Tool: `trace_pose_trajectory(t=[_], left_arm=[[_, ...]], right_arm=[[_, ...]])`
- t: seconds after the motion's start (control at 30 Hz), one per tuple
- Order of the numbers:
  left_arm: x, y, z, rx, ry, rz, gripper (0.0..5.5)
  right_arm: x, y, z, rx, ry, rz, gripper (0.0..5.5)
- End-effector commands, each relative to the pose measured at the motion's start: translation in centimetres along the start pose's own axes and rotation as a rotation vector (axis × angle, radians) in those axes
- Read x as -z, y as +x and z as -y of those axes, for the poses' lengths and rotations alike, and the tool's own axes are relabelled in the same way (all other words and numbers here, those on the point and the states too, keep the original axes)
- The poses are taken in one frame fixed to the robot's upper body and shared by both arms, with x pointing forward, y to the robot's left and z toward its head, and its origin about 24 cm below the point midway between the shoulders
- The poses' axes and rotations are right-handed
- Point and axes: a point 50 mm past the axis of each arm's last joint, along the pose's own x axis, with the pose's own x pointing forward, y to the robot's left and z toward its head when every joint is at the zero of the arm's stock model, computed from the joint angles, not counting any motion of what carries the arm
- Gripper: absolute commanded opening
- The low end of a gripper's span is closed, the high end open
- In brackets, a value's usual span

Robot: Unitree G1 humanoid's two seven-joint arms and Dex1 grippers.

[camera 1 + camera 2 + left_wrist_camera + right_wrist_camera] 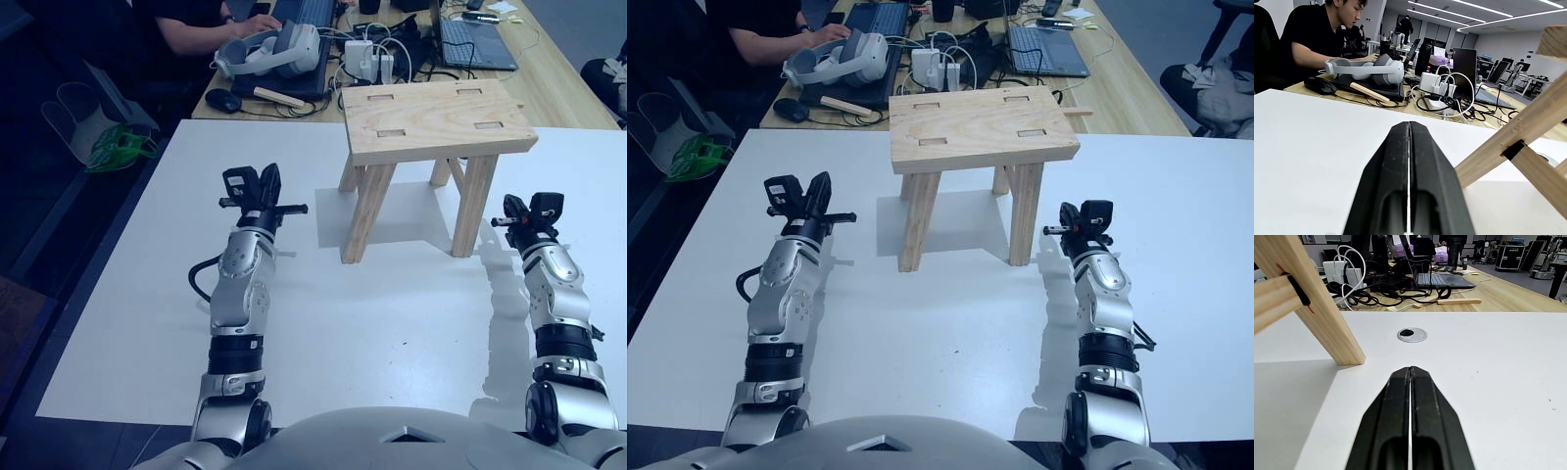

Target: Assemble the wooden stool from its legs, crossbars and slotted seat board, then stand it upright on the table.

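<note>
Nearest me, the left gripper [1409,128] sits low by the white table [392,323], fingers pressed together, holding nothing. I read the right gripper [1410,371] the same: closed and empty. Between them, slightly farther out, the wooden stool [436,117] stands upright; its back legs look planted, though they're partly hidden.

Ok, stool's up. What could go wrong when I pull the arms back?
The right gripper, shut, sits close to one front leg of the stool; swinging inward could knock or tip it. The left gripper, also shut, lies near the other front leg, with more gap, so the same risk applies. Retreating straight back looks safest.
</note>
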Motion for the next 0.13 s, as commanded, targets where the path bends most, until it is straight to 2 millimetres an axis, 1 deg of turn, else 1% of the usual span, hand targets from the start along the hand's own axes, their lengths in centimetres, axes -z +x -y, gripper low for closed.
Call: trace_pose_trajectory(t=[0.03, 0.13], left_arm=[[-0.31, -0.39, -0.42, -0.010, -0.021, 0.010, 0.03], [-0.82, -0.47, -0.55, -0.016, -0.028, 0.021, 0.03]], right_arm=[[-0.82, 1.12, -1.07, -0.036, -0.037, 0.019, 0.00], [-1.31, 1.60, -1.44, -0.051, -0.044, 0.028, 0.00]])
